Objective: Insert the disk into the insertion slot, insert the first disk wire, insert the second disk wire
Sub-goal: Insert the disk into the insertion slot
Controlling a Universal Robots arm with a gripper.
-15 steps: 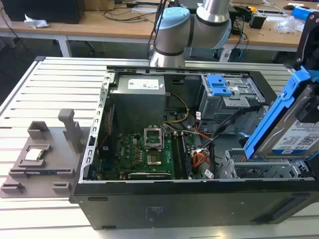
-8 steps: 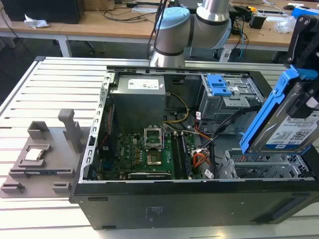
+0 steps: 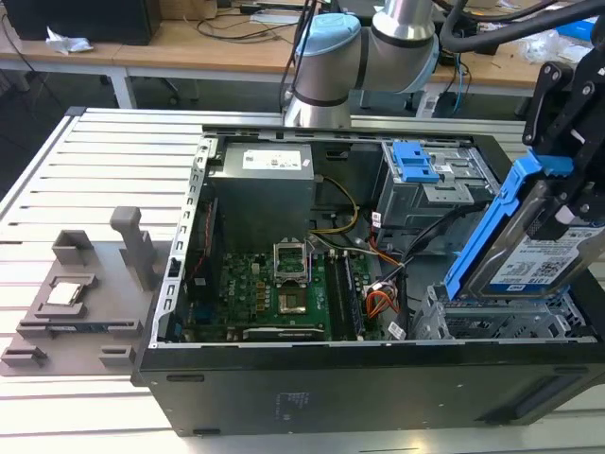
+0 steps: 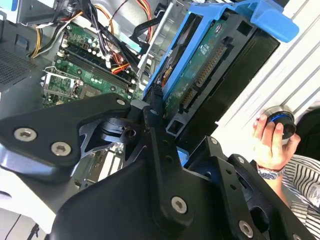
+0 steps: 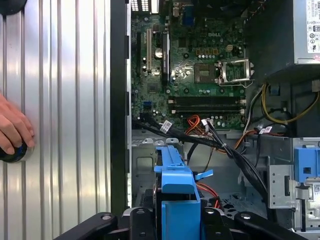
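Black gripper (image 4: pixel 167 122) clamps the silver disk in its bright blue carrier (image 3: pixel 526 253), tilted above the silver perforated sheet-metal insertion slot (image 3: pixel 492 323), not yet inserted, nothing plugged in.

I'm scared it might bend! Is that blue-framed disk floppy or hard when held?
Probably hard: the disk looks flat and straight though the hand grips one end, tilted. Its silver metal body likely makes it heavy for its size. Its smooth blue frame may be slippery.
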